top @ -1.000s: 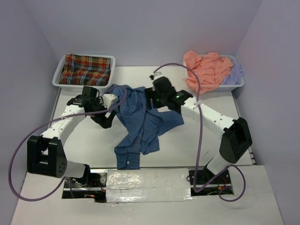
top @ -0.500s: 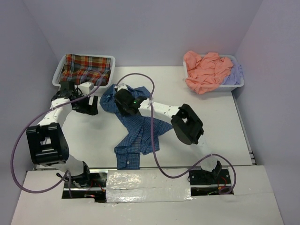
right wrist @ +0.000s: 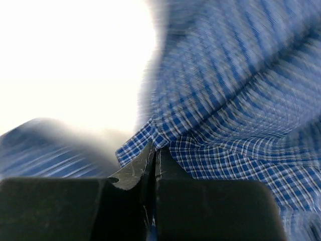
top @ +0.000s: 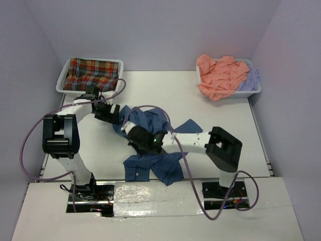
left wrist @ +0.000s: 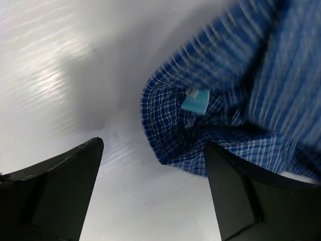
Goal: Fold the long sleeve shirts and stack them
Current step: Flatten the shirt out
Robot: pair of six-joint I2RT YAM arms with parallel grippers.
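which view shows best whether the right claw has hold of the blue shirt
Right wrist view: the right claw is shut on an edge of the blue shirt. The top view hides the grip under the arm. The left wrist view shows the shirt, not that claw.

No writing can be read anywhere from here; the one label I can spot, a small pale-blue tag (left wrist: pixel 195 100) inside the blue checked shirt (left wrist: pixel 241 135), is too blurred.
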